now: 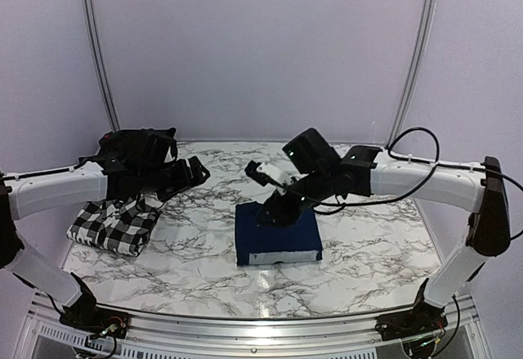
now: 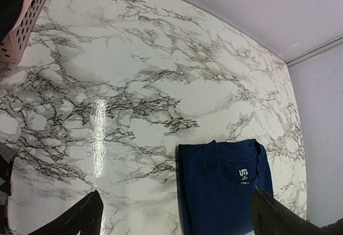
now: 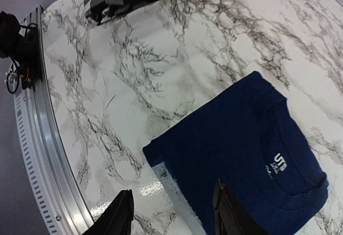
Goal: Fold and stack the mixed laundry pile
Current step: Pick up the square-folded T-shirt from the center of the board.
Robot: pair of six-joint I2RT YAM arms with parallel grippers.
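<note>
The right claw (image 3: 172, 197) stands half open and empty over the folded navy blue cotton T-shirt (image 3: 241, 154) — flat on the white marble counter (image 3: 161, 58). The left claw (image 2: 177, 203), wide open, holds nothing — the crumpled black-and-white checked shirt (image 1: 114, 224) lies below it, to its left.

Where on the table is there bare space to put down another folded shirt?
Bare marble between the check shirt and the T-shirt, along the near edge in front of both, and right of the T-shirt up to the table edge. Crowded: the left side, with the check shirt and pink basket.
</note>
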